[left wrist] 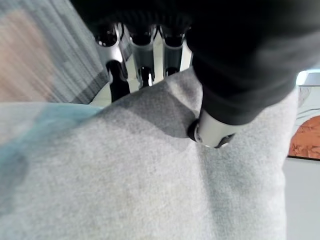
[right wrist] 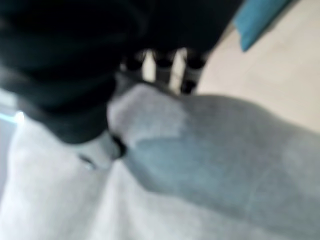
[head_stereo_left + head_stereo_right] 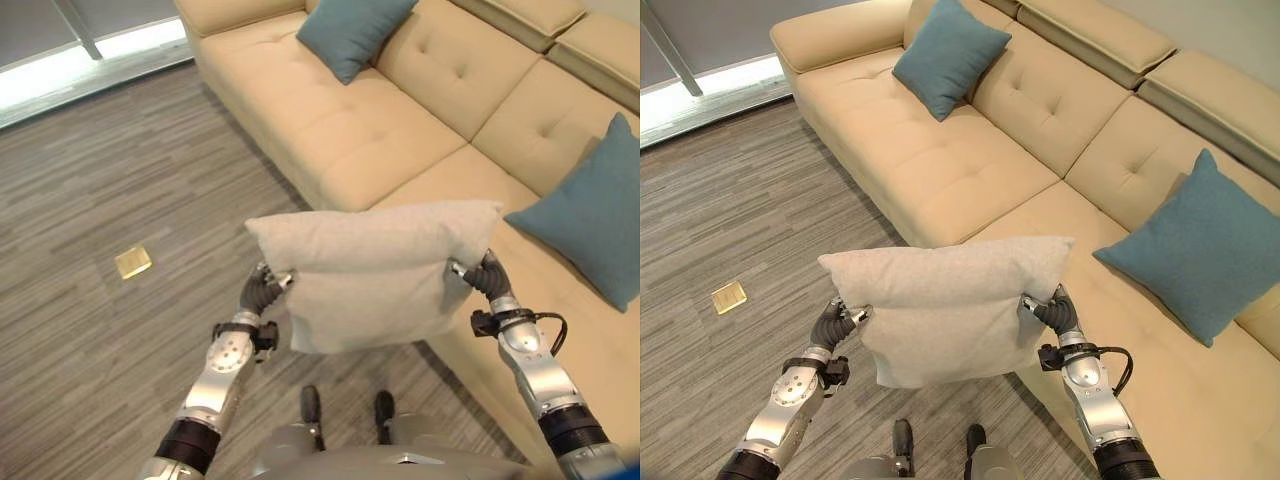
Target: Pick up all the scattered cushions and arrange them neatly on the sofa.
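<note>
Grey cushion (image 3: 375,272) pinched by left hand (image 3: 262,290) and right hand (image 3: 486,275) fingers, two teal cushions (image 3: 948,52) on sofa (image 3: 970,150)

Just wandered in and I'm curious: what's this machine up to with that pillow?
The robot is holding a light grey fabric cushion up in the air, left hand and right hand each pinching a side. It hangs beside the beige tufted sofa, where two teal square cushions already lean.

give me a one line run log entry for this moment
held: grey cushion | left hand, right hand: gripping its sides | sofa: two teal cushions
</note>
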